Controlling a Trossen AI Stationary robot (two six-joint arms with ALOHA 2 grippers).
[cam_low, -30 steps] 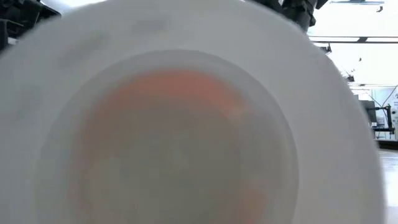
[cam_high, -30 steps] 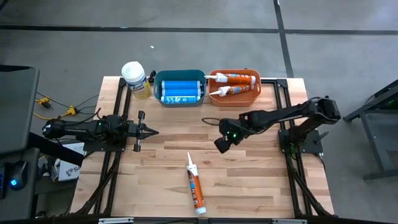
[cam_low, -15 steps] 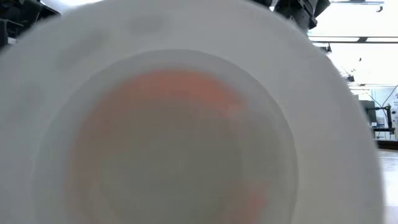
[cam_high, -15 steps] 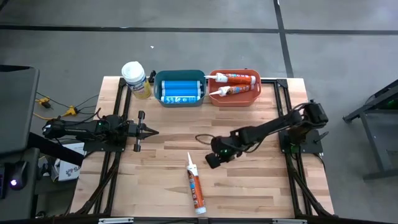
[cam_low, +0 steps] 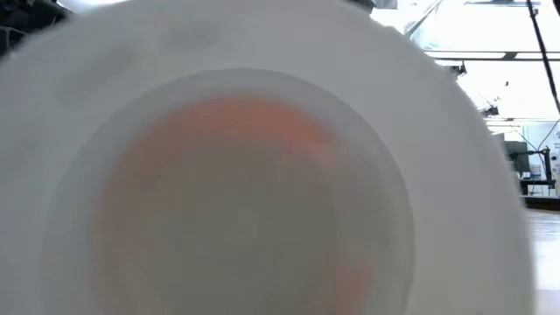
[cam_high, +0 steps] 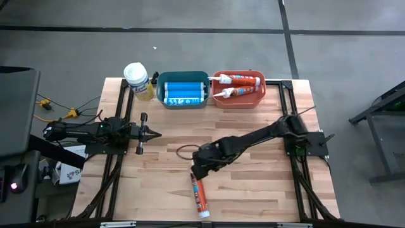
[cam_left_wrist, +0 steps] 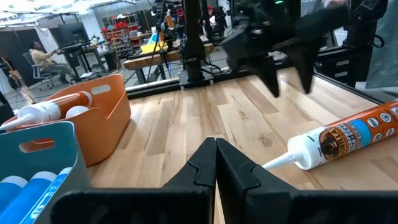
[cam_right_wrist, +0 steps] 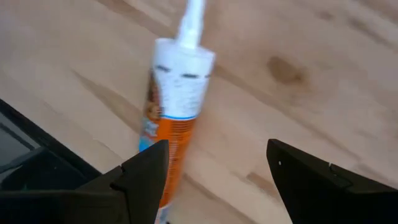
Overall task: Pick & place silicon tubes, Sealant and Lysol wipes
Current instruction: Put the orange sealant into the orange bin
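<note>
An orange-and-white sealant tube (cam_high: 200, 195) lies flat on the table near its front edge, nozzle pointing toward the far edge; it also shows in the right wrist view (cam_right_wrist: 174, 118) and the left wrist view (cam_left_wrist: 348, 137). My right gripper (cam_high: 197, 170) hovers open over the tube's nozzle end, touching nothing. My left gripper (cam_high: 155, 133) is shut and empty at the table's left. The Lysol wipes canister (cam_high: 137, 81) stands upright at the far left. Two tubes lie in the orange bin (cam_high: 238, 90); blue tubes lie in the teal bin (cam_high: 182, 90).
The two bins stand side by side along the far edge. Black frame rails run down both sides of the table. The low view is filled by the blurred white base end of a tube (cam_low: 262, 175). Bare wood lies between the arms.
My right gripper has travelled from the table's middle right toward the near edge and the left, reaching out over the lying tube's nozzle end. The tube has stayed where it was.
</note>
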